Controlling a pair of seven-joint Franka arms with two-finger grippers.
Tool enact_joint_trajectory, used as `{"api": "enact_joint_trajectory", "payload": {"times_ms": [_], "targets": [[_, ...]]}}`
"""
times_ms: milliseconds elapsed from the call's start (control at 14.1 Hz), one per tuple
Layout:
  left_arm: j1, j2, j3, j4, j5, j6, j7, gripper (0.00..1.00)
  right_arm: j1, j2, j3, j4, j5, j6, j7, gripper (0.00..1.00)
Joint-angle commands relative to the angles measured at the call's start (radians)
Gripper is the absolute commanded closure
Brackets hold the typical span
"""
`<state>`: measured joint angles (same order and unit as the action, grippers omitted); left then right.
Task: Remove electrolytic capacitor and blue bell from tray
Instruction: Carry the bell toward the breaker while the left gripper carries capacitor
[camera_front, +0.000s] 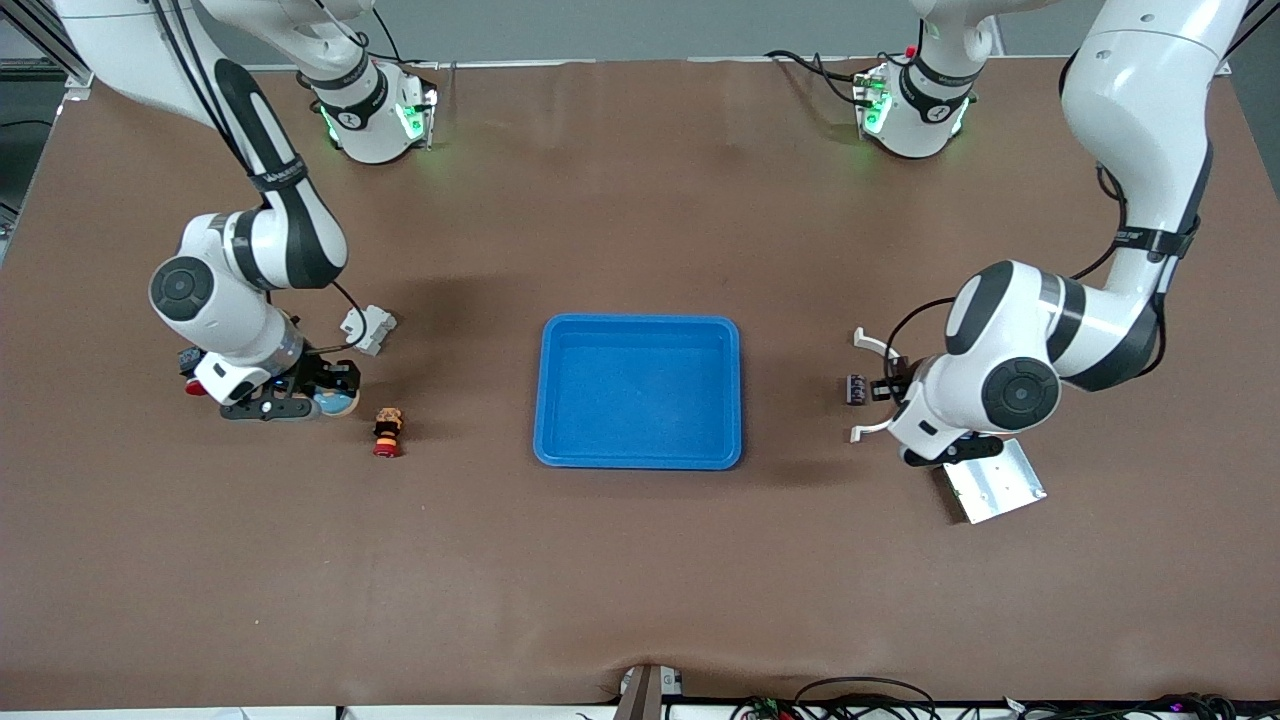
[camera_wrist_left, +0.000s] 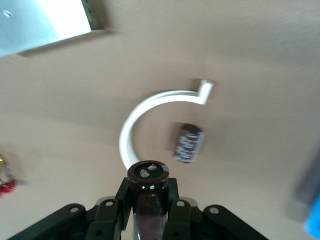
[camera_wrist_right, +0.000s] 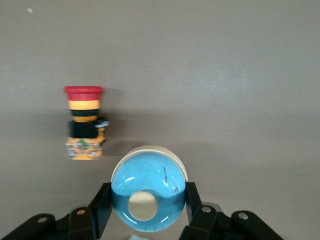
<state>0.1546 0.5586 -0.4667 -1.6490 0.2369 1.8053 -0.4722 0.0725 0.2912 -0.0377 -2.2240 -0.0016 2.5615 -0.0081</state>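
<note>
Over the table, left hand (camera_wrist_left: 148, 200) pinches capacitor (camera_wrist_left: 148, 187); right hand (camera_wrist_right: 148, 202) pinches bell (camera_wrist_right: 149, 192).

Brown counter (camera_front: 640, 560) has a blue tray (camera_front: 640, 455) mid-way, a red emergency-stop button (camera_front: 387, 432), white connector block (camera_front: 368, 329), metal plate (camera_front: 995, 482), white curved clip (camera_front: 872, 345) and a spare capacitor (camera_front: 855, 389).

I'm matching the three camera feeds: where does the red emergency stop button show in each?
Front view: the emergency stop button lies on the table between the right hand and the blue tray.
Left wrist view: a red blur at the edge may be it; cannot tell.
Right wrist view: the button lies beside the blue bell that the right hand holds.
Shared landmark: the bell.
</note>
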Motion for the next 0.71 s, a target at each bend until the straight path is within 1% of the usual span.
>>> {"api": "enact_joint_trajectory", "payload": {"times_ms": [0,142,284,568,639], "targets": [[0.068,-0.054,-0.033,-0.106,0.062,0.049,0.062,1.0,-0.055,-0.026,0.019,-0.069,-0.003,0.069,-0.071,1.0],[0.138,-0.052,-0.076,-0.15,0.114,0.094,0.096,1.0,-0.078,-0.023,0.021,-0.075,-0.003,0.072,-0.095,1.0],[0.192,-0.051,-0.107,-0.189,0.137,0.143,0.104,1.0,-0.092,-0.009,0.022,-0.082,0.0,0.097,-0.112,1.0],[0.213,-0.051,-0.11,-0.255,0.173,0.264,0.13,1.0,-0.124,0.015,0.025,-0.097,0.002,0.14,-0.147,1.0],[0.217,-0.051,-0.11,-0.273,0.176,0.296,0.133,1.0,-0.138,0.022,0.025,-0.097,0.02,0.14,-0.171,1.0]]}}
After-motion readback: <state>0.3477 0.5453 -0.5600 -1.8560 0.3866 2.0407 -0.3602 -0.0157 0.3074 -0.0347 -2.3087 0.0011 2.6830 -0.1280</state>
